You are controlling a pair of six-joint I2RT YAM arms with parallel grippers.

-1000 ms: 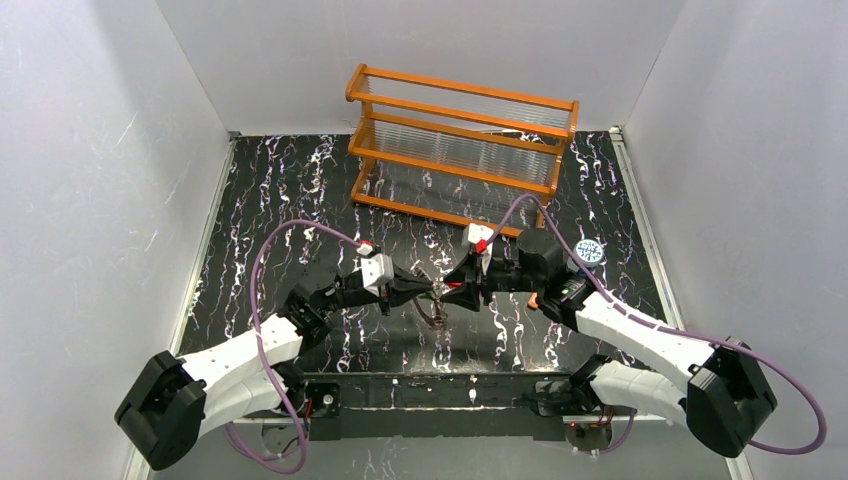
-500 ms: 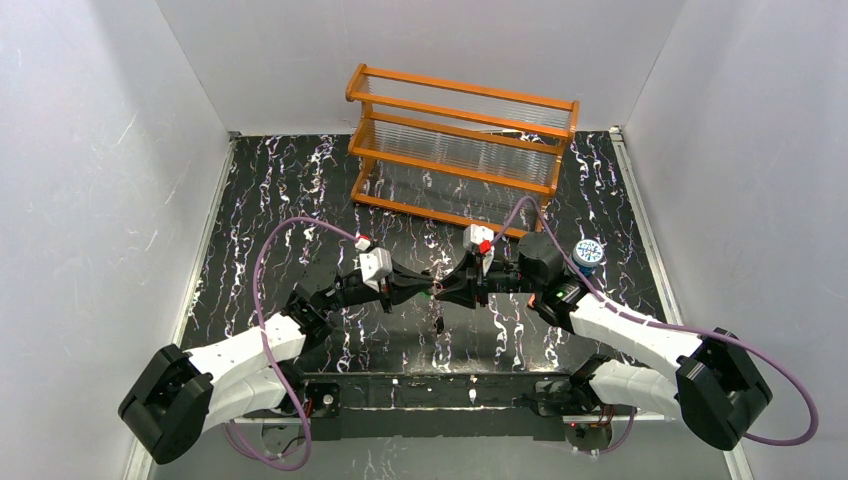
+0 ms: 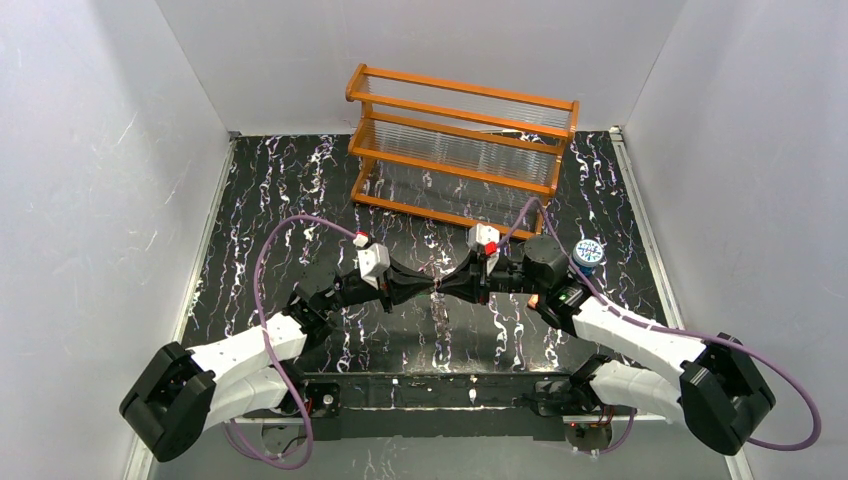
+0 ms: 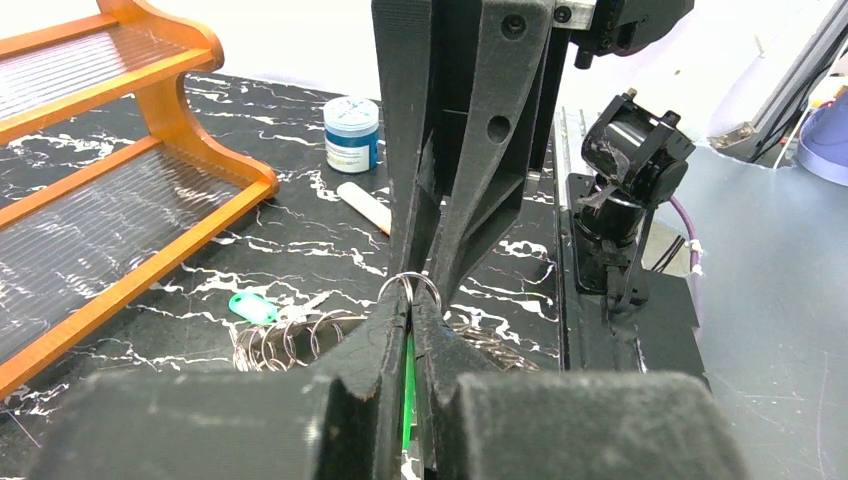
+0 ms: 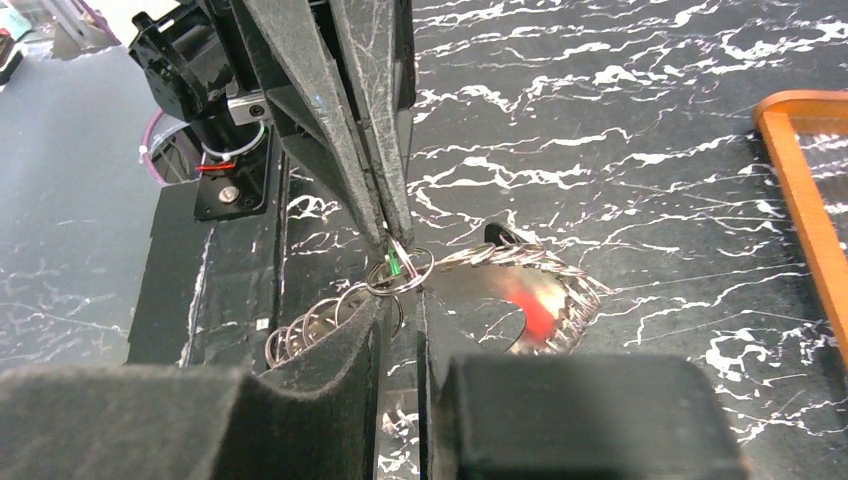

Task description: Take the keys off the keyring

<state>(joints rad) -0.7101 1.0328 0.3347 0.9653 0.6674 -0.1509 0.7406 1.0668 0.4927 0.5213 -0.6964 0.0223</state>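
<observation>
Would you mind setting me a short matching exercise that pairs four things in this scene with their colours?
Things:
1. rack
2. lid of the small jar
3. head of the key lying on the table
4. small ring held up off the table

Colours:
A. silvery
B. green
C. orange
D. blue

Pairs: 1-C, 2-D, 3-B, 4-A
</observation>
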